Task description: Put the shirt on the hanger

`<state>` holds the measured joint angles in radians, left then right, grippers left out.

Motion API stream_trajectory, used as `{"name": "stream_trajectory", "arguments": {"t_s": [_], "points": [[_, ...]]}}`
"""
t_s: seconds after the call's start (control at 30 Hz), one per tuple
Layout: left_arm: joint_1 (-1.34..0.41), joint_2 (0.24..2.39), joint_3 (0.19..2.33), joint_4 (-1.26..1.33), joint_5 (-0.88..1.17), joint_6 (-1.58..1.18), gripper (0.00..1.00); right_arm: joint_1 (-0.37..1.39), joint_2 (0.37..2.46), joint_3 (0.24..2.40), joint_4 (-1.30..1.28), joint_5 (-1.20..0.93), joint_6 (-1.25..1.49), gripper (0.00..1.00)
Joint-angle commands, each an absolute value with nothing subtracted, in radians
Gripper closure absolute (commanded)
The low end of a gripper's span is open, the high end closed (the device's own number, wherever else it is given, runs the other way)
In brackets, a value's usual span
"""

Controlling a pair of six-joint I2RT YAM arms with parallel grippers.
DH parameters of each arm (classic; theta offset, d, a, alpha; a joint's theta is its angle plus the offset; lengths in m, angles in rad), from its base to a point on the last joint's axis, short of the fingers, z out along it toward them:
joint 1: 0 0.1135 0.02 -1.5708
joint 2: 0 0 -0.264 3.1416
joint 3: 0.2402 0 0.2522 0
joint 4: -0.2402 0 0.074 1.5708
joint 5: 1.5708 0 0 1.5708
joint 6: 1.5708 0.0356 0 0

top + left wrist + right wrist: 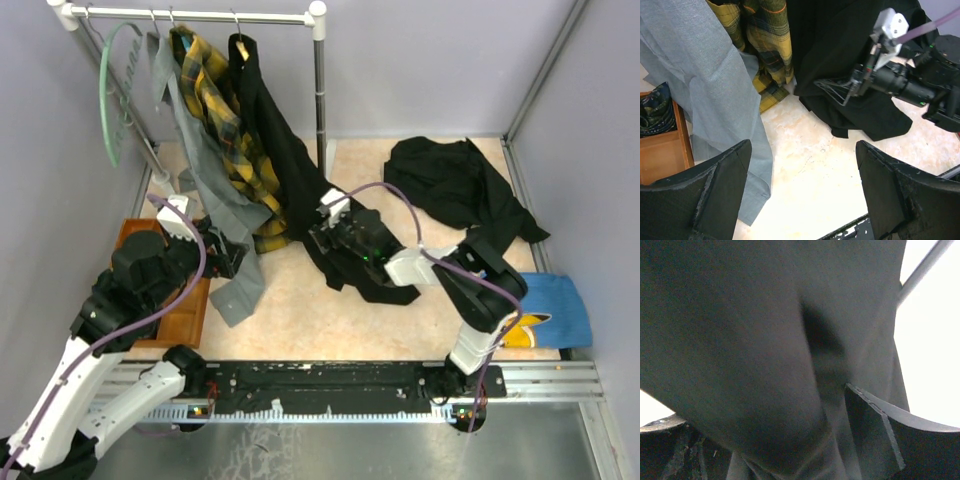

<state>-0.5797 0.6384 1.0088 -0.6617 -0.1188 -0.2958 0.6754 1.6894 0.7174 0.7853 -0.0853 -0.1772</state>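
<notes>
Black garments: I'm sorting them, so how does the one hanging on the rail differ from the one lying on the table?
The hanging shirt drapes long from the rail; the heap lies crumpled at the back right. The right hand is at the hanging shirt; nothing touches the heap. Both are plain black.

left arm (70,375): white lower links, black joint housings, purple cable (203,255) looped alongside, white camera block (176,213) at the wrist.
right arm (470,345): same white-and-black build, second purple cable (400,198), small green light (366,258) on the black wrist housing.
left end effector (802,150): 2 broad matte-black wedge fingers, finely textured.
</notes>
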Motion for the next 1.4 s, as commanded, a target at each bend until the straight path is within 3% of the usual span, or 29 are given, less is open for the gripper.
{"name": "stream_trajectory", "arguments": {"t_s": [0.0,0.07,0.2,0.33,0.47,0.77,0.9,1.13,1.37], "points": [[-0.574,0.626,1.065,-0.705,-0.133,-0.302,0.10,0.757,1.800,0.932,0.800,-0.011,-0.254,0.24],[-0.574,0.617,1.068,-0.711,-0.136,-0.306,0.10,0.783,1.871,1.067,0.709,-0.003,-0.262,0.33],[-0.574,0.610,1.080,-0.738,-0.127,-0.312,0.10,0.812,2.000,1.314,0.614,0.011,-0.185,0.64],[-0.574,0.585,1.092,-0.769,-0.156,-0.314,0.10,0.822,2.065,1.505,0.589,-0.084,-0.041,0.76],[-0.574,0.563,1.095,-0.803,-0.181,-0.314,0.10,0.843,2.127,1.723,0.532,-0.179,0.047,0.80],[-0.574,0.558,1.089,-0.806,-0.196,-0.310,0.10,0.873,2.308,2.199,0.442,-0.288,0.233,0.76],[-0.574,0.555,1.082,-0.806,-0.192,-0.312,0.10,0.873,2.248,2.080,0.497,-0.252,0.225,0.72],[-0.574,0.536,1.066,-0.811,-0.192,-0.318,0.10,0.870,1.966,1.494,0.634,-0.010,0.084,0.56],[-0.574,0.536,1.047,-0.800,-0.176,-0.322,0.10,0.859,1.700,1.097,0.655,0.094,-0.063,0.35]]}}
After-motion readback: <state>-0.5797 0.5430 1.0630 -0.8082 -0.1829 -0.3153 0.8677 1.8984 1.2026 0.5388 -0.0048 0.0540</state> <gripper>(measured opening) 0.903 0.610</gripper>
